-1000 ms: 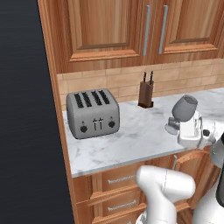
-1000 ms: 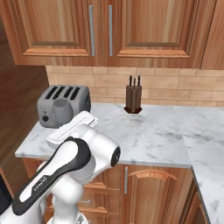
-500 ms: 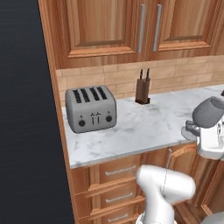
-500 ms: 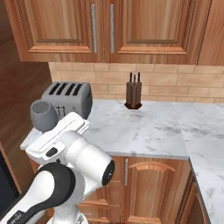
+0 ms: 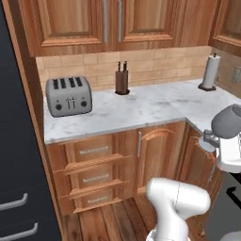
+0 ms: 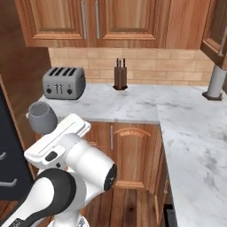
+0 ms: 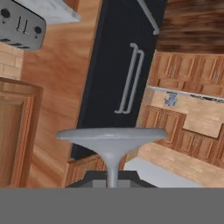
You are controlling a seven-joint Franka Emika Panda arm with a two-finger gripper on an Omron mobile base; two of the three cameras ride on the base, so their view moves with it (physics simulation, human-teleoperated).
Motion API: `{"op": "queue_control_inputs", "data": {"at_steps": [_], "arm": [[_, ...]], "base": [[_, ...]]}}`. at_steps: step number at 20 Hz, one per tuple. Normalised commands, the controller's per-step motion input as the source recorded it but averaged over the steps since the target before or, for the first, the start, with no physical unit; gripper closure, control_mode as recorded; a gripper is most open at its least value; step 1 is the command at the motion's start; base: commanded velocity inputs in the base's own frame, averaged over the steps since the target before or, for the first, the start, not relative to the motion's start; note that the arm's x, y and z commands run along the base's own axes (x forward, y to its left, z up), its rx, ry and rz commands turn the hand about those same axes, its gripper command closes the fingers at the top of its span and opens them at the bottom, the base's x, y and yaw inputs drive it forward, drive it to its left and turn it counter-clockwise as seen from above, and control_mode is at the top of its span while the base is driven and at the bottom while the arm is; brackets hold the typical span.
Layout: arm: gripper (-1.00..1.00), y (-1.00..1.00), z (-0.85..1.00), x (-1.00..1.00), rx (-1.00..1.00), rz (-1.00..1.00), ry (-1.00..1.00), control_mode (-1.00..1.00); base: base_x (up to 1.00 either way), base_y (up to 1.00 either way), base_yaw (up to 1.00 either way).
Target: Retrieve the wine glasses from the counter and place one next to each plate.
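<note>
My gripper is shut on the stem of a wine glass and holds it in the air, away from the counter. The glass's dark grey bowl shows at the right edge of the left base view and, as the bowl, above my white hand at the left of the right base view. In the hand view the round foot spreads wide, and the stem runs down from it to my gripper. The plates are out of view.
A silver toaster and a knife block stand on the marble counter by the tiled wall. A paper towel holder is at the back right corner. A black fridge fills the left. Wooden drawers and doors sit under the top.
The whole picture has shifted: the base has backed off and turned, so the counter lies farther away and its right corner shows. The glass stays in my shut gripper.
</note>
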Motion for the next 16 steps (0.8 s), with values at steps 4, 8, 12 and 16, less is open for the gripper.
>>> {"op": "queue_control_inputs", "data": {"at_steps": [4,8,12,16], "arm": [[1.0,0.0,0.0,0.0,0.0,0.0,0.0,1.0],[1.0,0.0,0.0,0.0,0.0,0.0,0.0,1.0],[1.0,0.0,0.0,0.0,0.0,0.0,0.0,1.0],[1.0,0.0,0.0,0.0,0.0,0.0,0.0,1.0]], "base": [[-1.0,0.0,0.0],[-1.0,0.22,0.0],[-1.0,-0.03,0.06],[-1.0,-0.01,0.07]]}}
